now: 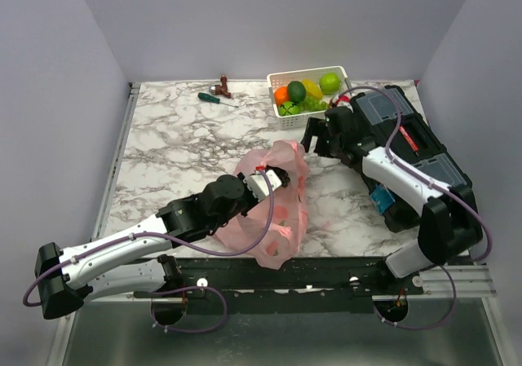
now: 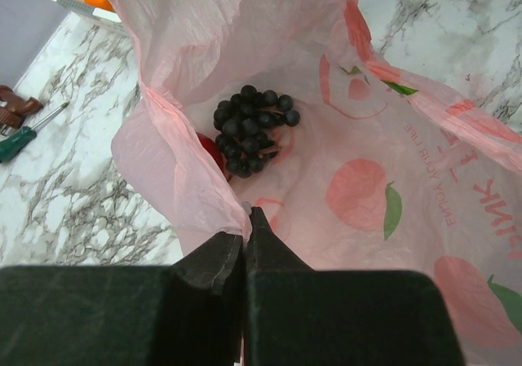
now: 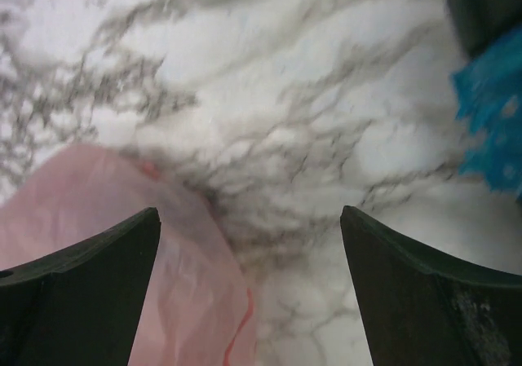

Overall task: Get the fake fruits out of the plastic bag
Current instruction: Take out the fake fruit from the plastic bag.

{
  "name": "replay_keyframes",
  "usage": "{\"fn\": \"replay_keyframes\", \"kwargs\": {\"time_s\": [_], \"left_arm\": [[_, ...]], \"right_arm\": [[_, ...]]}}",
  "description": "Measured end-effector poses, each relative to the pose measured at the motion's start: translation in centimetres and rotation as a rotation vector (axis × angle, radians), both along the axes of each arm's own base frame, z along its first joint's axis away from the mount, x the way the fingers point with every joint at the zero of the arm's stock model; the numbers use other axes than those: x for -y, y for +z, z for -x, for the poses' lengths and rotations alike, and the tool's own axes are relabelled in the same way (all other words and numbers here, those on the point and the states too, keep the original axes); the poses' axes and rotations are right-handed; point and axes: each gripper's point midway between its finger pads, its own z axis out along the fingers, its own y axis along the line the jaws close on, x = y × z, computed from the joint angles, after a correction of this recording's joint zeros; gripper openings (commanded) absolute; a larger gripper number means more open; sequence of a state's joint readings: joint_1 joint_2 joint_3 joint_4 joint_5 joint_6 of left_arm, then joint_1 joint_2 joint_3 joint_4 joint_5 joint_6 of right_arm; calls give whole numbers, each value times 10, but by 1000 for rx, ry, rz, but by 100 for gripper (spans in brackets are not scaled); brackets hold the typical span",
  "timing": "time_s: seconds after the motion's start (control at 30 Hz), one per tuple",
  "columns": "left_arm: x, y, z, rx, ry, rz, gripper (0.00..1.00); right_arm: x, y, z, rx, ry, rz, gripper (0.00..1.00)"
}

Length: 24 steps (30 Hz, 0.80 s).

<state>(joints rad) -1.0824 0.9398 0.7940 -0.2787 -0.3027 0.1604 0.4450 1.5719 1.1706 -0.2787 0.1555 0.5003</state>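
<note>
The pink plastic bag [image 1: 277, 211] lies crumpled in the middle of the table. My left gripper [image 1: 269, 176] is shut on its upper rim and holds the mouth apart. The left wrist view looks into the bag [image 2: 383, 162], where a dark grape bunch [image 2: 251, 130] and part of a red apple [image 2: 210, 151] rest; the left gripper [image 2: 247, 219] pinches the thin film. My right gripper [image 1: 316, 142] hangs open and empty between bag and basket. Its wrist view shows the right gripper [image 3: 250, 227] over bare marble beside the bag's edge [image 3: 98, 252].
A white perforated basket [image 1: 298, 122] at the back holds an orange [image 1: 281, 94], a green apple [image 1: 296, 90], a lemon [image 1: 312, 88] and more green fruit. A green-handled screwdriver [image 1: 216, 99] lies left of it. A black case [image 1: 420, 150] sits under the right arm.
</note>
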Motion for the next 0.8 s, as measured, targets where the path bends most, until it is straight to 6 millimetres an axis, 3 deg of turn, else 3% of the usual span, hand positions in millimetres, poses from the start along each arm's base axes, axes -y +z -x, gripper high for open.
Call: {"fn": "replay_keyframes", "kwargs": {"time_s": [0.1,0.2,0.33,0.57,0.8], "left_arm": [[1,0,1,0,-2,1,0],[1,0,1,0,-5,1,0],[2,0,2,0,-6,0,0],[6,-3,-1,-9,-7,-16,0],[5,-3,-1,-8,-7,-16,0]], "right_arm": [[-14,-7,48,-41,59,-36,93],[-25,2,95,-43,120,-110,90],[-18,9,140,-55,127,-224,87],[-18,-10,195,-171,150,-270,79],[-37,15,223,-128,282,-336,65]]}}
